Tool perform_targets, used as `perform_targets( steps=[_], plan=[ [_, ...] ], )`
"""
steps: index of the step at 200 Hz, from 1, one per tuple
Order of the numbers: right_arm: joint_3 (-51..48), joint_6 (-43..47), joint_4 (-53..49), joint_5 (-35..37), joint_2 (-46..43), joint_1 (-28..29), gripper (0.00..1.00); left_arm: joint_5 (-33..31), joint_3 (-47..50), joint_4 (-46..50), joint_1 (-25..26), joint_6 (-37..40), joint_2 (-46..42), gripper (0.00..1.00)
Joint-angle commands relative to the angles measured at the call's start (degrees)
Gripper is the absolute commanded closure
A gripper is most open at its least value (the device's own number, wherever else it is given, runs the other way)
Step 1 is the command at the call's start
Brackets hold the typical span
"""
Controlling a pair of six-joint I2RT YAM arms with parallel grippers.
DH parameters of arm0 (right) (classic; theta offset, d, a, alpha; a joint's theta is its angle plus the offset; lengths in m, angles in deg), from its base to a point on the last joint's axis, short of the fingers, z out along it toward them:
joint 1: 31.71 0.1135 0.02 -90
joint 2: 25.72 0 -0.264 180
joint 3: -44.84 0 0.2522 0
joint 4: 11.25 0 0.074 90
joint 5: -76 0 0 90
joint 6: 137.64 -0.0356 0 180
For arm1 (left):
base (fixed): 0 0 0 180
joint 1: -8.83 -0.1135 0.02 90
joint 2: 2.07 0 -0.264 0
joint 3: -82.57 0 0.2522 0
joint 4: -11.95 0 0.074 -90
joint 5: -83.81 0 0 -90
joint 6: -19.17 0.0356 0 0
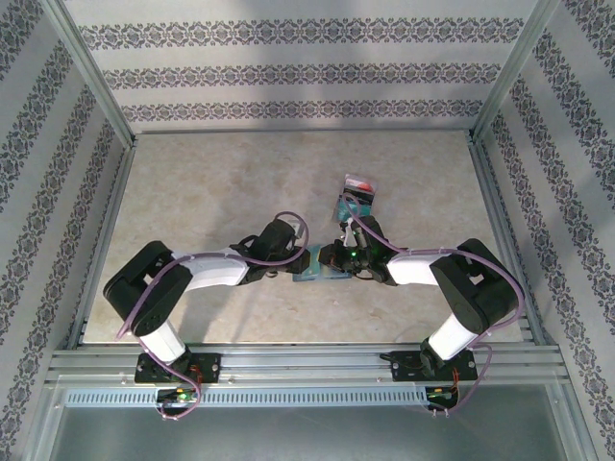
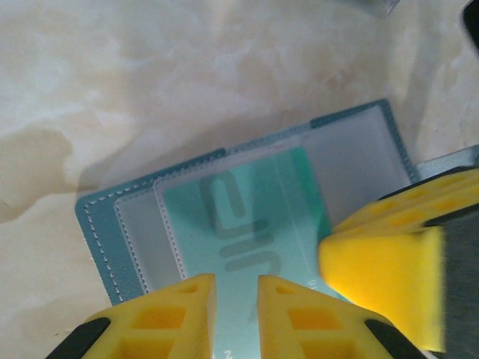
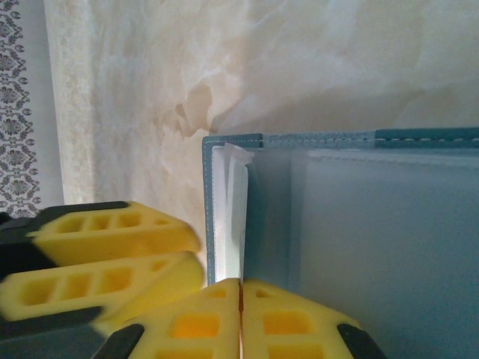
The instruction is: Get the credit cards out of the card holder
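The card holder (image 1: 322,268) lies open on the marble tabletop between both grippers. Its teal stitched border (image 2: 96,224) frames clear pockets, and one teal credit card (image 2: 247,217) sits in a pocket. My left gripper (image 2: 237,290) hovers over that card's near end, open a narrow gap, with the card lying flat beneath it. My right gripper (image 3: 241,286) is shut on the card holder's pocket edge (image 3: 228,209), which rises thin and upright into the jaws. One right finger (image 2: 382,284) shows beside the card. The left fingers (image 3: 112,232) show blurred at the left.
Loose cards, one red-orange and one dark (image 1: 357,195), lie stacked just beyond the right gripper (image 1: 341,256). Patterned walls and metal posts (image 1: 91,67) enclose the table. A metal rail (image 1: 307,365) runs along the near edge by the arm bases.
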Motion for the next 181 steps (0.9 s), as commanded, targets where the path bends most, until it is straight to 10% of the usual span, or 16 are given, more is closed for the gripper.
perform_targets(
  steps=[1,181],
  plan=[
    [0.0,0.9,0.1,-0.5,-1.0,-0.4,0.91,2.0,-1.3,-0.6,0.3,1.3,1.7,0.79],
    [-1.8,0.3,1.1,-2.5,-4.1,-2.6,0.90,-0.1,1.0,1.5,0.0,-0.5,2.8,0.81]
  ],
)
